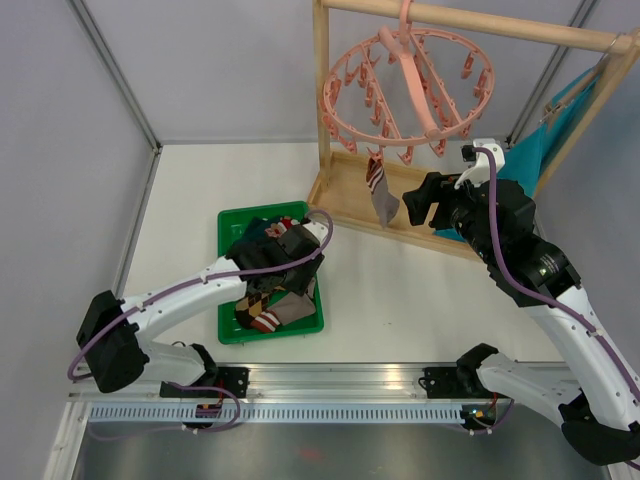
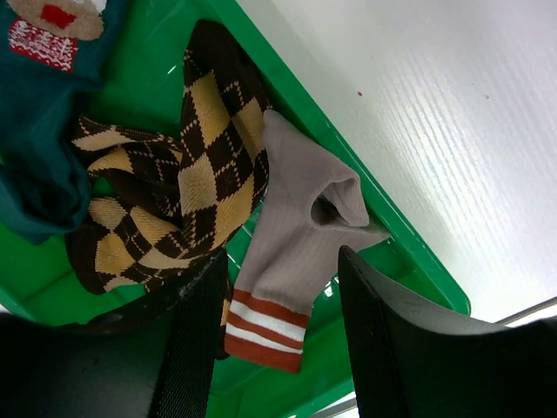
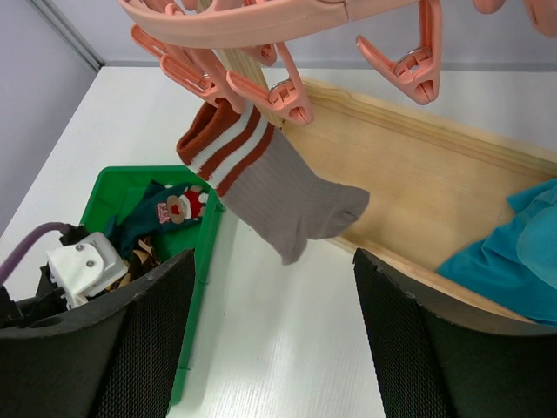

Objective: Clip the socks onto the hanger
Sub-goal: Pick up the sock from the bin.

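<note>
- left gripper (image 2: 280, 261) is hovering partly open over a grey striped sock (image 2: 296, 235) lying in the green tray (image 2: 418, 261).
- right gripper (image 3: 274, 270) is gaping empty beside the clipped sock (image 3: 278, 196) hanging from the pink hanger (image 3: 244, 30).

Robotics laboratory cell: grey panel walls (image 1: 60, 130) on aluminium posts (image 1: 113, 75) enclose a white table (image 1: 400, 290), with robot arms (image 1: 190, 288) bolted to an aluminium rail (image 1: 330, 382).

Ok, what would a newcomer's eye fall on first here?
A pink round hanger hangs from the wooden rail at the back, one grey sock with a red-striped cuff clipped to it, the right gripper open beside it. Nearer, on the left, a green tray holds more socks, the left gripper open above them.
</note>
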Controlling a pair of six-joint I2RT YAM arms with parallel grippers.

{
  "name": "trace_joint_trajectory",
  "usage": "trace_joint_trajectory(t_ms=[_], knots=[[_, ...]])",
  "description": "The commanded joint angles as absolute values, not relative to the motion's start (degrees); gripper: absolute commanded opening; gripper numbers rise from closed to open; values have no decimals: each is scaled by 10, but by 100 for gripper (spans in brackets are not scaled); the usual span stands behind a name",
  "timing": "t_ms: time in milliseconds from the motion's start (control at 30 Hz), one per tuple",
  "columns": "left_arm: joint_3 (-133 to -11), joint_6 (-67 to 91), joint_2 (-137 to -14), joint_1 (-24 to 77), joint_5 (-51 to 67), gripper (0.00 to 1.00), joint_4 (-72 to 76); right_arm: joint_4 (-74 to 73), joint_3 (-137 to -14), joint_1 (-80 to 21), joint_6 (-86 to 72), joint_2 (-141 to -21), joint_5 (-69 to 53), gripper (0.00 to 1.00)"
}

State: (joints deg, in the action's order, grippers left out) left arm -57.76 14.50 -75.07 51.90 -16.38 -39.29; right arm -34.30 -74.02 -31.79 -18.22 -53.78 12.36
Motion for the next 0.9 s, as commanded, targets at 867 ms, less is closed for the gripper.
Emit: trace_joint_trajectory(t_ms=[867], knots=[[-637, 102, -885, 496, -173, 51, -365, -323, -716, -322, -175, -517, 136, 81]])
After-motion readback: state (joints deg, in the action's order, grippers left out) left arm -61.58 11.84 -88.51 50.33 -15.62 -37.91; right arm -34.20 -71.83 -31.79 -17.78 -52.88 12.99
